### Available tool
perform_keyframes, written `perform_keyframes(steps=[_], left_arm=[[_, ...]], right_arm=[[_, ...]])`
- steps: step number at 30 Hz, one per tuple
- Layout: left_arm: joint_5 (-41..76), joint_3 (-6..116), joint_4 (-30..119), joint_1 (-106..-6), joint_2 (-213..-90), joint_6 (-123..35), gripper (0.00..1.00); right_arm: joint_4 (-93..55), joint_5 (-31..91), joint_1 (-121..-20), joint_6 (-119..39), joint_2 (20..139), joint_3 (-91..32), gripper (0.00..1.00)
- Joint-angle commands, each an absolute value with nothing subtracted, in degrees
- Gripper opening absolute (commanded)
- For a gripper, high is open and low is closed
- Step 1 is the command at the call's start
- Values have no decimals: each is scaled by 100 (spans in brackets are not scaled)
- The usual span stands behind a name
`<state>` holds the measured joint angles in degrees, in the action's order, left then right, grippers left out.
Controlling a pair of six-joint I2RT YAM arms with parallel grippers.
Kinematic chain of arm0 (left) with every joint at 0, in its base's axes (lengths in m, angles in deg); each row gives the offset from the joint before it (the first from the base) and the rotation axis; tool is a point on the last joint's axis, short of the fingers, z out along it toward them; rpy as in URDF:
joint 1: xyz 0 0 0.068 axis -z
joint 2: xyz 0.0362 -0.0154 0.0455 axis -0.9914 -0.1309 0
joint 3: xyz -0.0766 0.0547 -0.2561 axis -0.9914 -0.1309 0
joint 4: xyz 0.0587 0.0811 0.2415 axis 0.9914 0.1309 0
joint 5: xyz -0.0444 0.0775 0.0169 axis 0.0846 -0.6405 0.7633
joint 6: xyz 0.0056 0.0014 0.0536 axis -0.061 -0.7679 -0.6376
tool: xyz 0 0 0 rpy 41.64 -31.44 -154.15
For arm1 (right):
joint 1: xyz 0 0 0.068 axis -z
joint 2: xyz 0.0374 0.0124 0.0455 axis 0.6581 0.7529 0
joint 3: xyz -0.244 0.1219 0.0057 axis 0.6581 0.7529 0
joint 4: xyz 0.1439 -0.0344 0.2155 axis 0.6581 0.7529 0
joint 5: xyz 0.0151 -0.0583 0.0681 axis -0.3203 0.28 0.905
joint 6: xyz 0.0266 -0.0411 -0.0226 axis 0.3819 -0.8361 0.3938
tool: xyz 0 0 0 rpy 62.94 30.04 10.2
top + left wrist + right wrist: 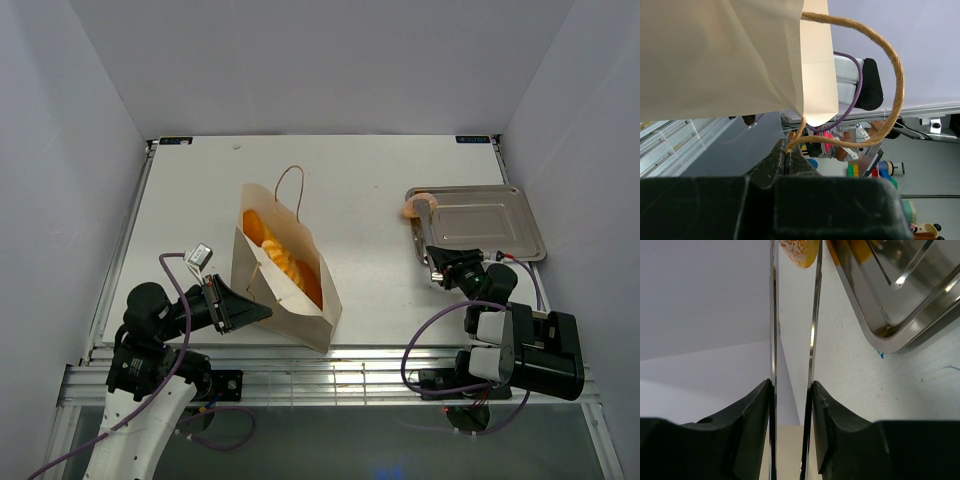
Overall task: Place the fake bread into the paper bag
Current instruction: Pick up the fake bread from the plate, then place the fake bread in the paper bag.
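Left wrist: left gripper [786, 153] clamps the paper bag's [715, 50] cord handle [897, 85].
Right wrist: right gripper [792, 390] squeezes tongs [813, 330] nipping a pinkish bun [799, 252].
Top only: we see pastries [272, 252] bagged.

White tabletop [370, 190], pale grey walls [320, 60] on three sides, aluminium rails [330, 383] along near edge, even light
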<state>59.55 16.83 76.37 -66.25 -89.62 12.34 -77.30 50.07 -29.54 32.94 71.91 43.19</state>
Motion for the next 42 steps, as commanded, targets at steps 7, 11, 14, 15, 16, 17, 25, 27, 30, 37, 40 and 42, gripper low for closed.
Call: perform_keyframes(steps=[7, 11, 14, 15, 16, 17, 25, 27, 30, 37, 40, 42], left_arm=[[5919, 1798, 7656, -6613, -9006, 1209, 0], [5910, 1816, 7691, -6613, -8980, 1227, 0], [5893, 1816, 7717, -6613, -8971, 1235, 0], [5875, 1807, 7726, -6613, -8953, 1235, 0], [5866, 1798, 7726, -6613, -8944, 1244, 0], [5875, 1798, 7718, -6613, -8944, 1244, 0], [5761, 1842, 7814, -6613, -8839, 1244, 0], [5699, 1842, 7867, -6613, -8812, 1244, 0], [5629, 1886, 7937, -6613, -8769, 1236, 0], [5419, 2070, 8139, -6613, -8725, 1192, 0], [5295, 2176, 8280, -6613, -8733, 1148, 0], [5225, 2220, 8324, -6613, -8698, 1156, 0]], right_arm=[[-8339, 5078, -2920, 3175, 7066, 4266, 11], [-8252, 5131, -2920, 2990, 6804, 4214, 8], [-7536, 5350, -2929, 2631, 6217, 4021, 8], [-7253, 5490, -2938, 2508, 5987, 3820, 8], [-6937, 5552, -2947, 2358, 5741, 3679, 8], [-6081, 5588, -3025, 1992, 5199, 3521, 8], [-3111, 6149, -3685, 783, 3709, 1184, 8], [-3093, 6404, -3956, 897, 3533, 945, 8], [-2619, 6388, -4746, 749, 3366, 453, 8], [-1144, 6467, -6250, 99, 3304, -347, 8], [-624, 6431, -6603, -156, 3138, -427, 8], [-588, 6702, -6664, -113, 3032, -314, 8]])
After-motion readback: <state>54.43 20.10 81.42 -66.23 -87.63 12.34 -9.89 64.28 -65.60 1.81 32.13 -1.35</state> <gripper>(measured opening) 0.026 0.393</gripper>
